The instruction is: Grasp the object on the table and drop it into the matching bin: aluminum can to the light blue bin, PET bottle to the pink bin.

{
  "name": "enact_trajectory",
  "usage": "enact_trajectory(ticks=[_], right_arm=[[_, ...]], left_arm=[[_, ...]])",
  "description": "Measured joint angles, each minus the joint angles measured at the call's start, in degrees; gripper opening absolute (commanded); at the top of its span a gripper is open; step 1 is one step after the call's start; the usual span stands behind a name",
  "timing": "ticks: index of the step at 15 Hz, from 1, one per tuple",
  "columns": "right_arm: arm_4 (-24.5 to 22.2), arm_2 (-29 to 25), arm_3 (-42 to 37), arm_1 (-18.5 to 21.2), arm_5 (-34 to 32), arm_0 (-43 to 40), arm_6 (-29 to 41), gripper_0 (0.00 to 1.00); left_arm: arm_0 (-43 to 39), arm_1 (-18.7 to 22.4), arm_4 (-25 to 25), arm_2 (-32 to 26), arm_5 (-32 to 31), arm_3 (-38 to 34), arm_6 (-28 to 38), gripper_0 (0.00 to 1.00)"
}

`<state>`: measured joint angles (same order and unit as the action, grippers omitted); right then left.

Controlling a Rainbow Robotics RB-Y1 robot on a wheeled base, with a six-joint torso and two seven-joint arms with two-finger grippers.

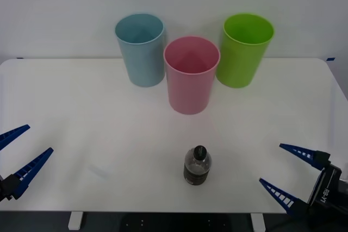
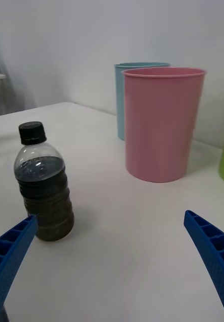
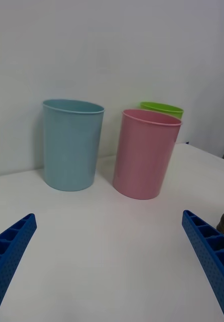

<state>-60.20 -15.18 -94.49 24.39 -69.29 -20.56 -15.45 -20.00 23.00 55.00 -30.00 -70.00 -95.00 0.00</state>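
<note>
The PET bottle (image 1: pixel 197 167), small and clear with dark brown liquid and a black cap, stands upright near the front edge of the white table (image 1: pixel 81 112). In the right wrist view the bottle (image 2: pixel 44 191) is close by one fingertip. My right gripper (image 1: pixel 271 163) is open, low at the front right, a short way right of the bottle. My left gripper (image 1: pixel 39 139) is open at the front left, far from it. The pink bin (image 1: pixel 190 77) stands behind the bottle, with the light blue bin (image 1: pixel 141 52) to its back left.
A lime green bin (image 1: pixel 244 52) stands to the back right of the pink one. The three bins are close together at the middle back of the table, near the white wall. Bare table lies between the bottle and the bins.
</note>
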Motion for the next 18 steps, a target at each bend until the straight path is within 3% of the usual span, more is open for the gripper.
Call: enact_trajectory(ticks=[4,12,18], right_arm=[[0.0,5.8,1.3,1.6,1.6,1.9,-0.3,1.00],[-1.3,14.9,13.0,1.9,3.0,12.6,-2.7,1.00],[-1.4,20.5,14.6,2.0,7.1,15.4,-4.1,1.00]], left_arm=[[0.0,0.0,0.0,0.0,0.0,0.0,0.0,1.00],[0.0,0.0,0.0,0.0,0.0,0.0,0.0,1.00],[0.0,0.0,0.0,0.0,0.0,0.0,0.0,1.00]])
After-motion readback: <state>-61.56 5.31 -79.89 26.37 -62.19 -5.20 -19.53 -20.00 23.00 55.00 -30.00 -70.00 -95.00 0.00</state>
